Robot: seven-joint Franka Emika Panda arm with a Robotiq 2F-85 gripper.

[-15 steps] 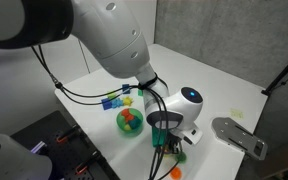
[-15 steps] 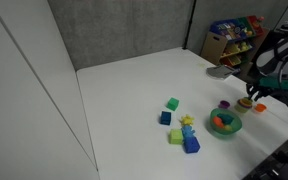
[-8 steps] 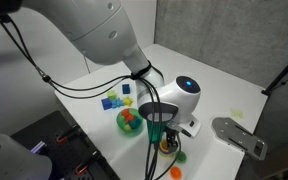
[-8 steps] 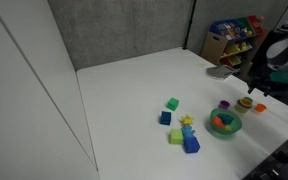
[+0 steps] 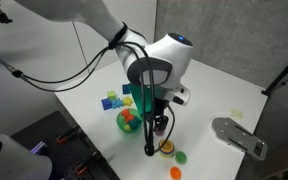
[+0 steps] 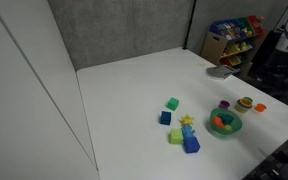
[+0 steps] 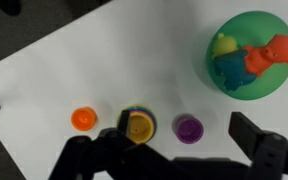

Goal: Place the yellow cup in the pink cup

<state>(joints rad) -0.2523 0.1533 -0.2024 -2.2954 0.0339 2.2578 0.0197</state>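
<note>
The yellow cup (image 7: 137, 124) sits nested inside a slightly wider cup, and only a thin rim of that cup shows around it. In an exterior view that rim looks reddish, so I take it for the pink cup (image 6: 246, 105). My gripper (image 7: 181, 138) hangs above the table, open and empty. One finger is beside the yellow cup and the other far to the right. In an exterior view the gripper (image 5: 155, 140) stands well above the nested yellow cup (image 5: 167, 148).
A purple cup (image 7: 188, 128) lies under the gap between my fingers, and an orange cup (image 7: 83, 118) stands left of the stack. A green bowl (image 7: 246, 30) holding toy pieces is close by. Coloured blocks (image 6: 180, 128) lie further off. The table edge is near the cups.
My gripper has opened wide and risen away from the cups. The yellow cup stays behind, nested in the wider cup.
</note>
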